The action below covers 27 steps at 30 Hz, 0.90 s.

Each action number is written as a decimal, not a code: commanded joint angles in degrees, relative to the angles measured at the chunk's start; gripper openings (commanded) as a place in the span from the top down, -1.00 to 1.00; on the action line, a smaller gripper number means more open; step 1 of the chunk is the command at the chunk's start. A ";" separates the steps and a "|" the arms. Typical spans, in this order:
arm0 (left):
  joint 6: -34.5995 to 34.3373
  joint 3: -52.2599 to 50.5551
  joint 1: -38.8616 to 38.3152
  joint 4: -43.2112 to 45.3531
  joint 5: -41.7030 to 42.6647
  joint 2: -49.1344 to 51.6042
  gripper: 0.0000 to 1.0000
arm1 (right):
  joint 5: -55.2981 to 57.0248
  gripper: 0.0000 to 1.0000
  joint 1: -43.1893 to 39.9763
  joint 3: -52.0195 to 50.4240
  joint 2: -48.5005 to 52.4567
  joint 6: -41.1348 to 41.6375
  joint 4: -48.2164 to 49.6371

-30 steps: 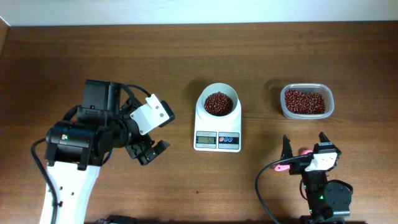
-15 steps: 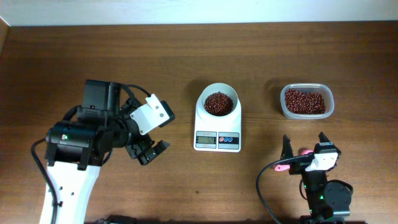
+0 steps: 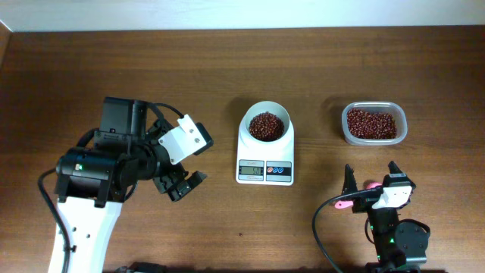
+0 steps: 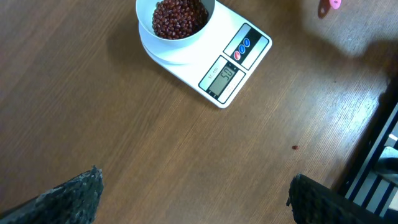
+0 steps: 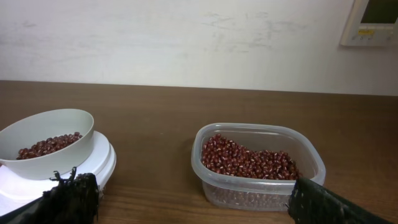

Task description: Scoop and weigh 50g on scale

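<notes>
The scale (image 4: 230, 68) stands on the brown worktop (image 4: 93, 112), turned diagonally. Its white bowl (image 4: 146, 22) holds a heap of dark red-brown beans (image 4: 179, 15). The grey display (image 4: 222, 76) shows digits, with the red and blue buttons beside it. A pink spoon (image 4: 329, 5) shows at the top edge. The left end effector (image 4: 196, 202) is wide open and its fingertips (image 4: 74, 196) are apart at the bottom corners.

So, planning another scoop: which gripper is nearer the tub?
Right. The right gripper sits close to the tub, on the robot's side; the left gripper lies beyond the scale.

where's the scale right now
Overhead, the scale sits mid-table, right of the left gripper and left of the clear tub, its bowl holding beans.
</notes>
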 commanded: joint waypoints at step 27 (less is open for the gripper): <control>0.70 0.55 0.35 -21.16 3.67 -1.36 -0.98 | 0.70 -0.98 0.68 -0.57 -0.55 0.42 0.00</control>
